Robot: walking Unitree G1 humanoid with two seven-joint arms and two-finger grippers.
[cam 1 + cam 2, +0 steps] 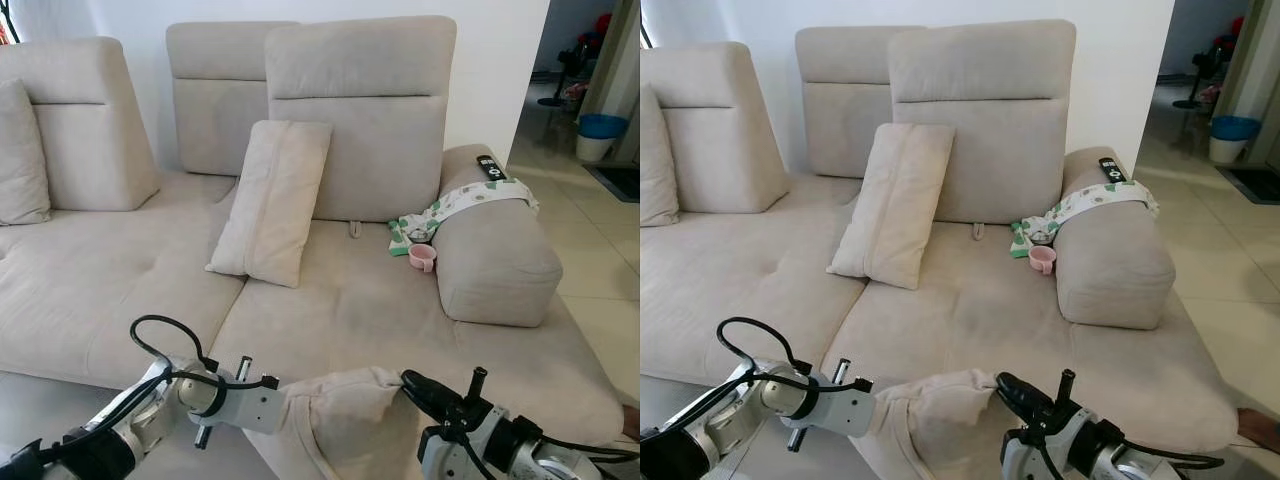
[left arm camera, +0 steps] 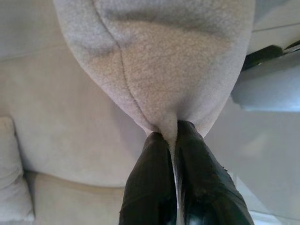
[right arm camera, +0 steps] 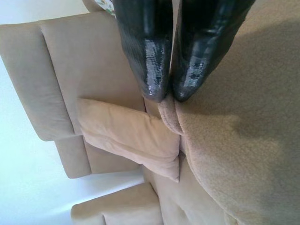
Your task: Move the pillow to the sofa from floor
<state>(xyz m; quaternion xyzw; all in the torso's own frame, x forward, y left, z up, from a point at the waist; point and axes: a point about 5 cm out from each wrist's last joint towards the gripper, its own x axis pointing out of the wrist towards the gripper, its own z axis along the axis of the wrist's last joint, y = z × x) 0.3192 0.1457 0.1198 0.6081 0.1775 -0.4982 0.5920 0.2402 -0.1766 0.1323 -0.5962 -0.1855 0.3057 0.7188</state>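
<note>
While both arms hold it at 6 o'clock, just before the sofa (image 1: 330, 300) edge, the pillow (image 1: 340, 420) sags — soft, light. Left end effector (image 2: 172, 145) & right end effector (image 3: 169, 96) each clenched on a corner; good grip pts.

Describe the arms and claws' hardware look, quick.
Both arms are silver-grey metal with black joint sections and small protruding pegs. A black cable loops loose above the left arm. Left claw and right claw each have two long, glossy black, rounded-tip fingers.
</note>
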